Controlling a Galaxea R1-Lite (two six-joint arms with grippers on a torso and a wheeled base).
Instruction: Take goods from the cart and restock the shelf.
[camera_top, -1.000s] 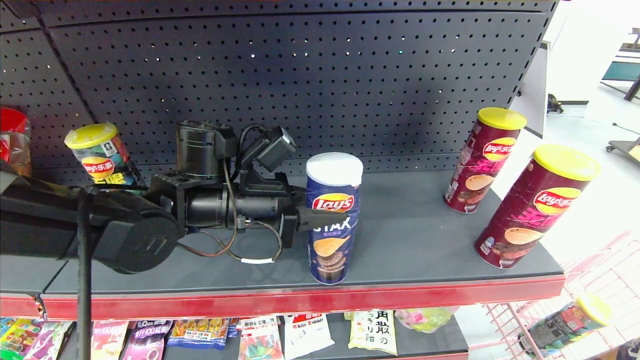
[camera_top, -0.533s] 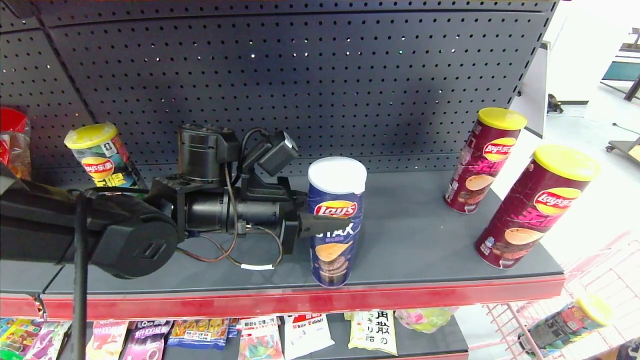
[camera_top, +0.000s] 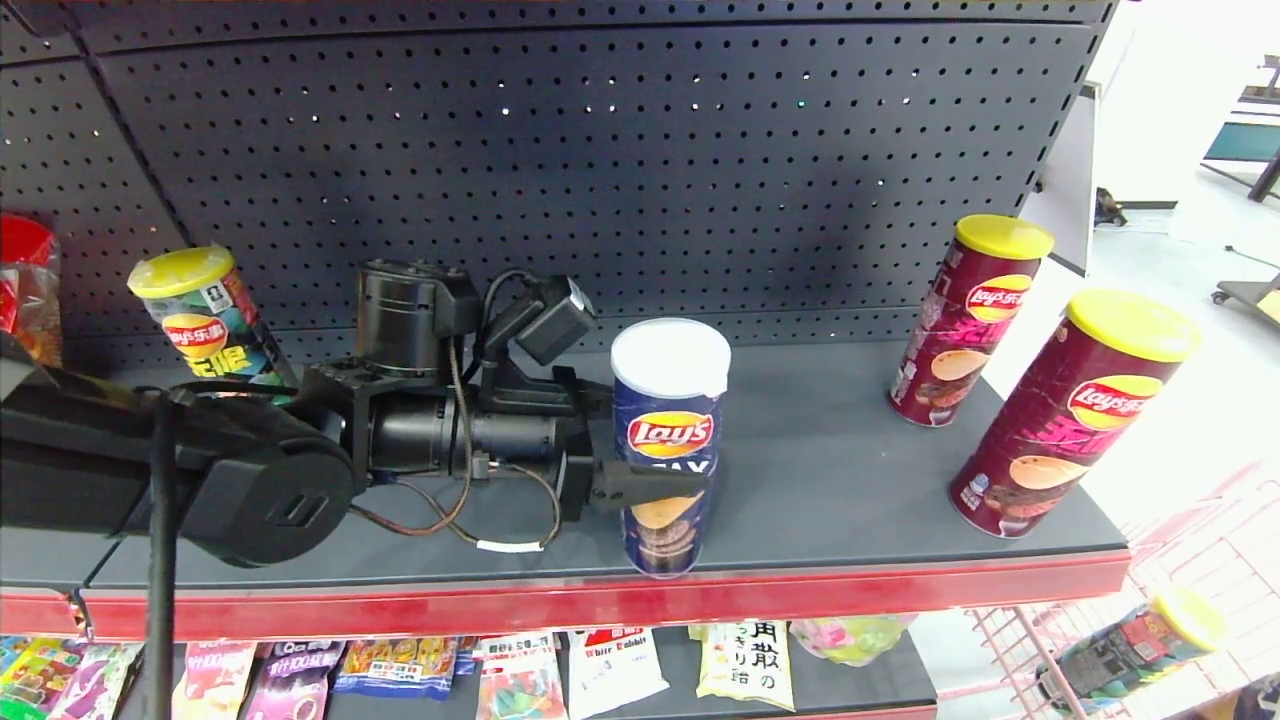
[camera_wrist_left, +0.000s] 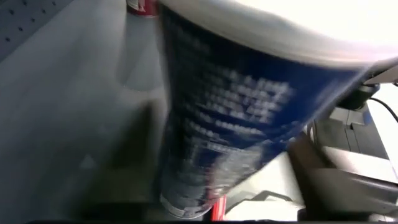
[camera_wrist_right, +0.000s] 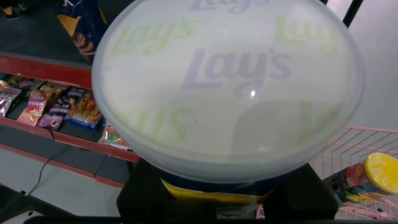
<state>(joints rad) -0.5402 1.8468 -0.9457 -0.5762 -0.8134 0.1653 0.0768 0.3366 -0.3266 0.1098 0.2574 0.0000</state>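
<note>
The left gripper had let go of the upright blue can, its fingers still around it, at the shelf front; the right gripper held a second can.

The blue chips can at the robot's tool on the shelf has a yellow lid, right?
Not quite: the lid is white, as the head view shows. The blue chips can at the left tool on the shelf has a white lid; the yellow lids belong to the maroon cans.
</note>
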